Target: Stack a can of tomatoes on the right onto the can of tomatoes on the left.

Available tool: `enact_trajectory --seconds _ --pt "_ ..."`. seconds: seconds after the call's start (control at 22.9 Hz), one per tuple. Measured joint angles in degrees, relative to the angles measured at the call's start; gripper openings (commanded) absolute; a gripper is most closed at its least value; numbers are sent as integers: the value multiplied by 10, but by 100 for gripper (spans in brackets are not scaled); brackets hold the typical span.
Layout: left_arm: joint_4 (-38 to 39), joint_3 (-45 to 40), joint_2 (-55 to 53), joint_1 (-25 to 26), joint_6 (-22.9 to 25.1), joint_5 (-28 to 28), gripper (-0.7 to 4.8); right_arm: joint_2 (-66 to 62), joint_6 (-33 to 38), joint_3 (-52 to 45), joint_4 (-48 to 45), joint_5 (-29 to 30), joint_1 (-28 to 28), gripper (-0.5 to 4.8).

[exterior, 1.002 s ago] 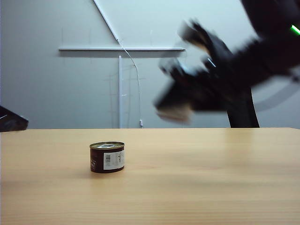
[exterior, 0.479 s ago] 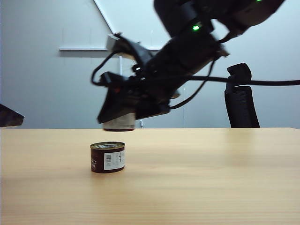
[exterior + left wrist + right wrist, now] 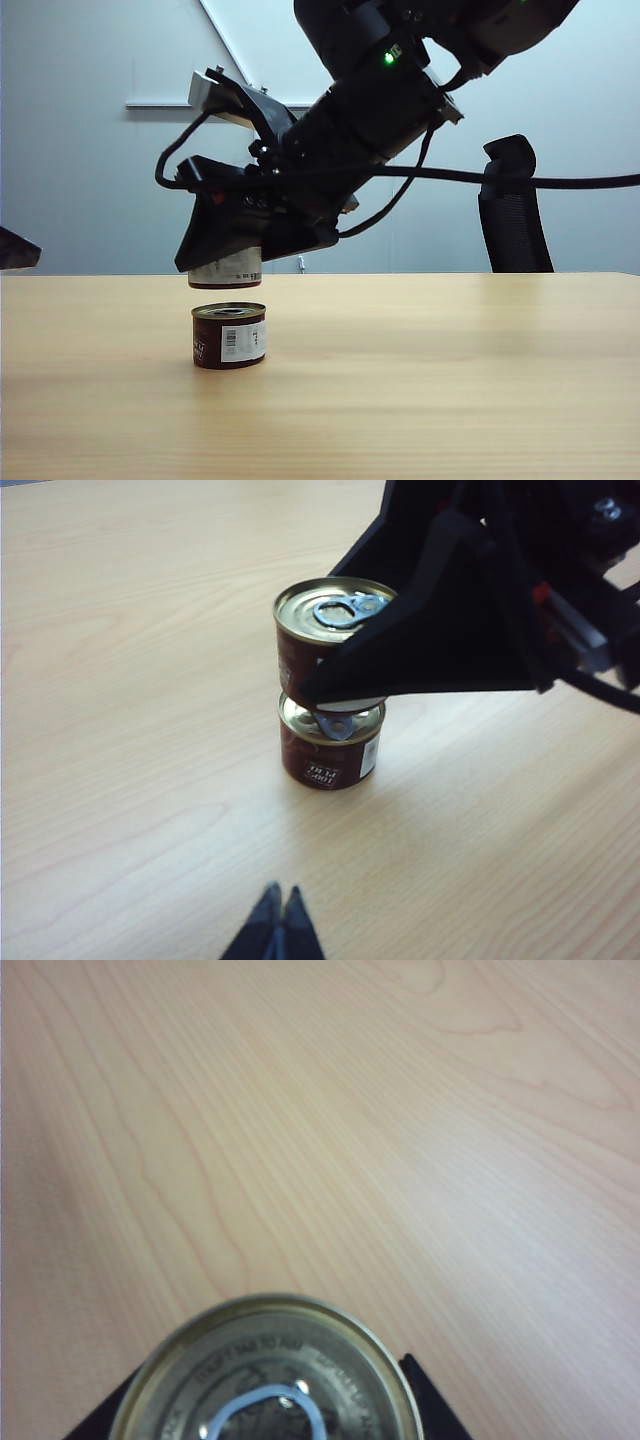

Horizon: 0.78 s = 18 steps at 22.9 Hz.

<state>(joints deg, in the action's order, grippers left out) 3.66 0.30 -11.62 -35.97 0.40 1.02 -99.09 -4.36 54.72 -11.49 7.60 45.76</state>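
Since the earlier exterior frames, right arm has swung from the right across to the left and come lower; the held can now hangs directly above the standing can, where half a second ago it was slightly to the right of it.

Exterior view: right gripper (image 3: 226, 262), black, reaches in from upper right with cables looping off it. Its fingers grip a short dark-red metal tomato can with a white label (image 3: 225, 271); only the can's lower part shows under the fingers. Second short dark-red tomato can with gold lid and barcode label (image 3: 229, 336) stands upright on the light wooden bench (image 3: 450, 380). A clear gap separates the two cans; not touching. Black office chair back (image 3: 513, 205) stands behind the bench on the right. A dark part at the far left edge, probably the left arm, is too cropped to read.

Left wrist view: left gripper (image 3: 278, 928) sits low over bare bench, well apart from both cans, holding nothing; its two dark fingers (image 3: 262, 925) are pressed together, tips meeting. Held can (image 3: 325, 640) sits above standing can (image 3: 330, 745), roughly aligned, pull-tab lids up on both. Right gripper's black fingers (image 3: 440, 630) cover the held can's near side.

Right wrist view: held can's gold lid with pull ring (image 3: 265, 1380) fills the lower frame, a black finger edge (image 3: 425, 1390) beside it, bench grain beyond. Standing can hidden beneath.
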Motion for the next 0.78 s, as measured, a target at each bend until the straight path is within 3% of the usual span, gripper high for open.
enact_trajectory --seconds 0.39,0.57,0.7,0.78 --pt "0 0 0 0 0 0 -4 -21 0 0 0 0 -1 100" --pt "0 0 0 0 0 0 -4 -22 0 0 -3 0 -1 203" --pt "0 0 0 0 0 0 -4 -21 0 0 -5 0 -2 350" --pt "0 0 0 0 0 0 -4 -22 -1 0 -5 0 -2 415"
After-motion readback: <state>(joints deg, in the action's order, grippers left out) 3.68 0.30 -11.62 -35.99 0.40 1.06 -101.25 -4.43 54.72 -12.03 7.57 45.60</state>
